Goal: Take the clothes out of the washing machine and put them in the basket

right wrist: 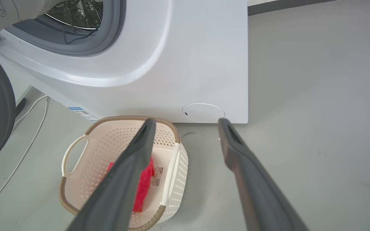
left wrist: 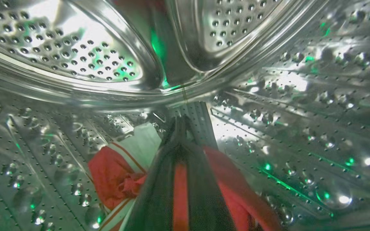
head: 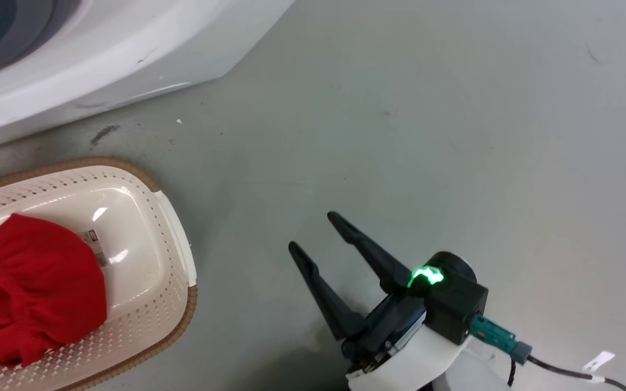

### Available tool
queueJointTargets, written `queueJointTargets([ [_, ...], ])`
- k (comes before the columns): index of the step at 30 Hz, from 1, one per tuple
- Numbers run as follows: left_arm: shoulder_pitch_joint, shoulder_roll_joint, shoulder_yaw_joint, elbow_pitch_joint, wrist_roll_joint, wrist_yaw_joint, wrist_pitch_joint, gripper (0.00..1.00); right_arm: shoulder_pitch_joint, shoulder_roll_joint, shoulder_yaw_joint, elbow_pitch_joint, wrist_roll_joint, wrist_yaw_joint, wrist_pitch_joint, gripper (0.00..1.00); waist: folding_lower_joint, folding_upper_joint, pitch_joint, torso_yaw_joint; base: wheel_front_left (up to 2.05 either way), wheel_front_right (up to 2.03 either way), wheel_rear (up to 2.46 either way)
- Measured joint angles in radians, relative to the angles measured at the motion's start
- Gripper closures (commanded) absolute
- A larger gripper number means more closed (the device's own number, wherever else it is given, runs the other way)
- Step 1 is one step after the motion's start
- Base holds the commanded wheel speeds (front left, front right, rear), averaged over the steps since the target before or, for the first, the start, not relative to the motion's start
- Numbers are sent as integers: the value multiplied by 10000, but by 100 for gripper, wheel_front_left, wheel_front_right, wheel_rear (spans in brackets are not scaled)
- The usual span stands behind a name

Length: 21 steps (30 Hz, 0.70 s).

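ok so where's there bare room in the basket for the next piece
In the cream perforated plastic basket, the bottom is bare between its white handle and the plain red fabric garment, around the label sticker. The garment's side is crowded. The grey floor between basket and open right hand is bare too.

I can read no text from here. The label sticker (head: 95, 245) on the basket (head: 47, 187) bottom, a blue-and-white sticker (right wrist: 79, 112) low on the washing machine (right wrist: 188, 64) and a white tag (head: 599, 360) on a cable (head: 557, 369) all carry print too small to make out.
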Motion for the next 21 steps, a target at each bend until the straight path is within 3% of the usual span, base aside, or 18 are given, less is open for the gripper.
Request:
queueJointTargets([
  [7, 891, -142, 272, -221, -416, 38, -1517, 100, -155, 2, -368, 86, -8, 0, 0, 0, 0, 0, -512, 147, 0, 0, 0],
  [21, 2791, -341, 704, 128, -1246, -211, -2930, 100, -89, 2, -1014, 299, -178, 0, -2, 0, -1, 0, -1841, 471, 0, 0, 0],
])
